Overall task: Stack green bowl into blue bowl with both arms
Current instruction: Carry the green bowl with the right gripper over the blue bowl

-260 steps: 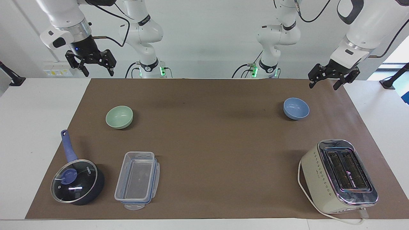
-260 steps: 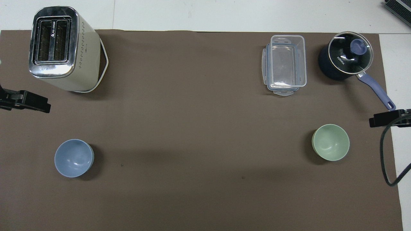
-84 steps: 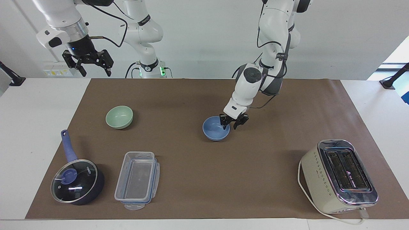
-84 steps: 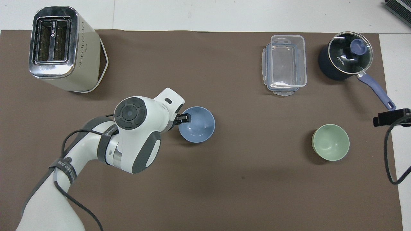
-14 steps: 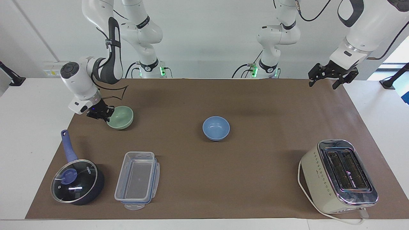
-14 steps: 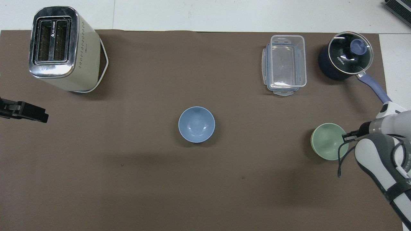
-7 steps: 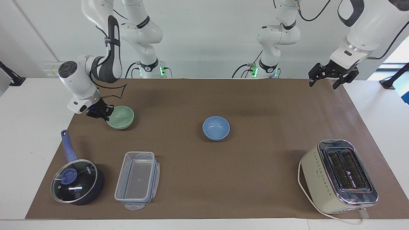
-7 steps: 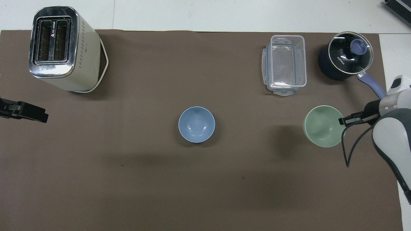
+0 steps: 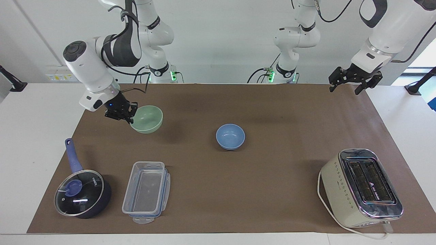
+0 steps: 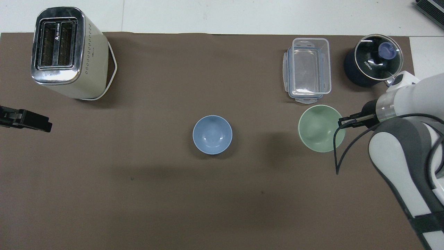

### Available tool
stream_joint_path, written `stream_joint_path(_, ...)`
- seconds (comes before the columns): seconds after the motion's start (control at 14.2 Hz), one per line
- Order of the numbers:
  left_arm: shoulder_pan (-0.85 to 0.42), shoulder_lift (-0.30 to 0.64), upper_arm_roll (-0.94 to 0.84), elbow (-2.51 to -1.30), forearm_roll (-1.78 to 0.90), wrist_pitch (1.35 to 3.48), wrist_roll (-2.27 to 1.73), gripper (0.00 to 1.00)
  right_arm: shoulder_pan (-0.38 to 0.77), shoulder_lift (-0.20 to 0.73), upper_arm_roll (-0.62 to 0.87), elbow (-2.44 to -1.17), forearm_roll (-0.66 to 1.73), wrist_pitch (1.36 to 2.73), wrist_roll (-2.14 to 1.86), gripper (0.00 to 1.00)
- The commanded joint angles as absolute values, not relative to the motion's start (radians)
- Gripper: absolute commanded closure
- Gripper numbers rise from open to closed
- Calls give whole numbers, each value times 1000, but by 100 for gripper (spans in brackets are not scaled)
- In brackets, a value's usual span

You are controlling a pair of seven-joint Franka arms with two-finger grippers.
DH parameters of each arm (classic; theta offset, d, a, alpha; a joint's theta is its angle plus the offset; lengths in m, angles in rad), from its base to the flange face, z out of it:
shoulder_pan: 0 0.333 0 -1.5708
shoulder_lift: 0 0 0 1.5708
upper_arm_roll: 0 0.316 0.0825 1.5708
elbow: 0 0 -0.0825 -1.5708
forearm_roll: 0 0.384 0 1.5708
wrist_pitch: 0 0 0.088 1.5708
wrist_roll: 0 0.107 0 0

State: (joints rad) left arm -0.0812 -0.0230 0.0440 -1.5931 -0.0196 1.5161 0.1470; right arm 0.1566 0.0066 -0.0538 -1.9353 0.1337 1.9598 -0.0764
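Observation:
The pale green bowl (image 9: 147,119) hangs in the air over the brown mat, held by its rim toward the right arm's end; it also shows in the overhead view (image 10: 319,128). My right gripper (image 9: 127,115) is shut on that rim, seen from above (image 10: 341,122). The light blue bowl (image 9: 230,136) stands upright and empty in the middle of the mat (image 10: 212,134). My left gripper (image 9: 354,83) waits open and empty in the air over the mat's edge at the left arm's end.
A cream toaster (image 9: 361,187) stands at the left arm's end, farther from the robots. A clear plastic container (image 9: 146,190) and a dark blue saucepan with a glass lid (image 9: 81,192) stand at the right arm's end, farther from the robots than the green bowl.
My right gripper has lifted the green bowl off the mat and carried it toward the blue bowl. The left arm has moved the blue bowl to the middle of the mat and gone back.

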Motion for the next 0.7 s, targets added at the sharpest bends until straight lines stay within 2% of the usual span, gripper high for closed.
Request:
stream_joint_path(0.0,-87,-32,44,-1603,6,1561,160,0,205,15,-37,-1904,149,1948,35,100)
stream_joint_path(0.28,-86,-34,44,-1603,6,1554,164,0,282,31,-32,-1873,241,1963,182,100)
stream_joint_path(0.56,-87,-29,44,-1595,9,1548,163,0,392,118,-32,-1795,236,1970,366,100)
stream_joint_path(0.63,-87,-31,44,-1598,6,1549,163,0,415,126,-32,-1793,244,2014,382,100)
